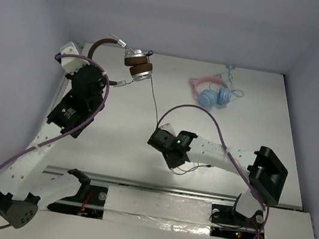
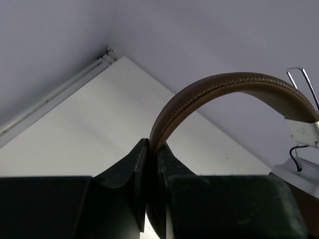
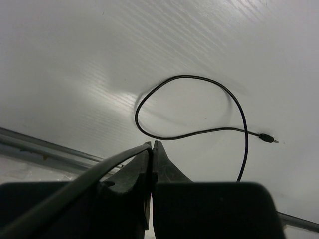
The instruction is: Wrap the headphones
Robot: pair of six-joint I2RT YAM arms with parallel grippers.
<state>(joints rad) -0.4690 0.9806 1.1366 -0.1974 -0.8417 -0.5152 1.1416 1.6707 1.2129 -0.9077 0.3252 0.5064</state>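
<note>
The left pincer (image 2: 152, 145) is clenched on the middle of the brown leather headband (image 2: 234, 87). It holds the brown over-ear headphones (image 1: 139, 66) at the far-left corner of the surface (image 1: 112, 148), seemingly lifted, with the earcups (image 1: 140, 68) on the side toward the middle. This probably anchors the frame so the lead can be wound around it. The right pincer (image 3: 152, 146) is clamped on the thin dark cable (image 3: 199, 132) partway along. The stretch from the earcups to its grip runs nearly straight, and the free tail lies in one loose loop on the surface, ending in the jack plug (image 3: 267, 138). By count there are two arms, two pincers, one cable with one plug, and two earcups pressed together. There are two headsets in all, since the pink-and-blue headphones (image 1: 212, 93) lie well apart at the far right, touched by nothing.
</note>
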